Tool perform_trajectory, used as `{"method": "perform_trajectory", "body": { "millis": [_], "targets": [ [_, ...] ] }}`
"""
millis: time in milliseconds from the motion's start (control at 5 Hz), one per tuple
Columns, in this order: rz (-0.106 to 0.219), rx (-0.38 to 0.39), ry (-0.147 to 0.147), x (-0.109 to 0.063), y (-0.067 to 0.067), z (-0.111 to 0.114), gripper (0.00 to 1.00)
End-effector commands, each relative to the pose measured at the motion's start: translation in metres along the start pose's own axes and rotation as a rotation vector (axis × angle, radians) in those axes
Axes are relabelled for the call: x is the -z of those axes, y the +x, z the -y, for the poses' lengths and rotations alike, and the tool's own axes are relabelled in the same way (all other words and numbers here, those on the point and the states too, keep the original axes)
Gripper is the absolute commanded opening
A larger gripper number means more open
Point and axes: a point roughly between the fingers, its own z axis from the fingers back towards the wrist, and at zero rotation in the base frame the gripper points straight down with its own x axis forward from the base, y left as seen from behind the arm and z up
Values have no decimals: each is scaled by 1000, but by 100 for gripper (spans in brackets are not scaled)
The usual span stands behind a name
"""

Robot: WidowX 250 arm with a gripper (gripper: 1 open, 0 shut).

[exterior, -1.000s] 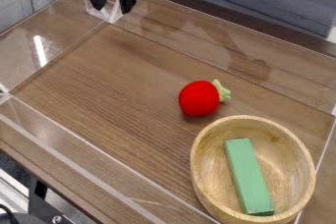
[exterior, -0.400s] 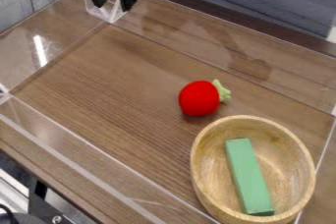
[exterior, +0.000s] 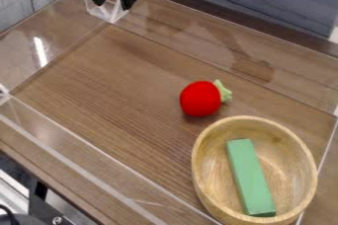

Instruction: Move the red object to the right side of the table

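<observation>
Pincer (exterior: 111, 5) hangs well apart from red object (exterior: 201, 99).

One red object (exterior: 201, 99), one bowl (exterior: 211, 170), one green block (exterior: 248, 177).

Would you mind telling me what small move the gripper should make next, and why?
Probably travel from the far corner toward the red object and stop above it. The gripper hangs far from it, holding nothing, and the fruit sits free on the table beside the bowl.
</observation>
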Motion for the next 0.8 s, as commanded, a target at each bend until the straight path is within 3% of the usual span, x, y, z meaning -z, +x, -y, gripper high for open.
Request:
{"method": "perform_trajectory", "body": {
  "millis": [0, 600],
  "targets": [
    [80, 28, 34, -34, 5, 7, 100],
    [87, 15, 35, -35, 11, 5, 100]
  ]
}}
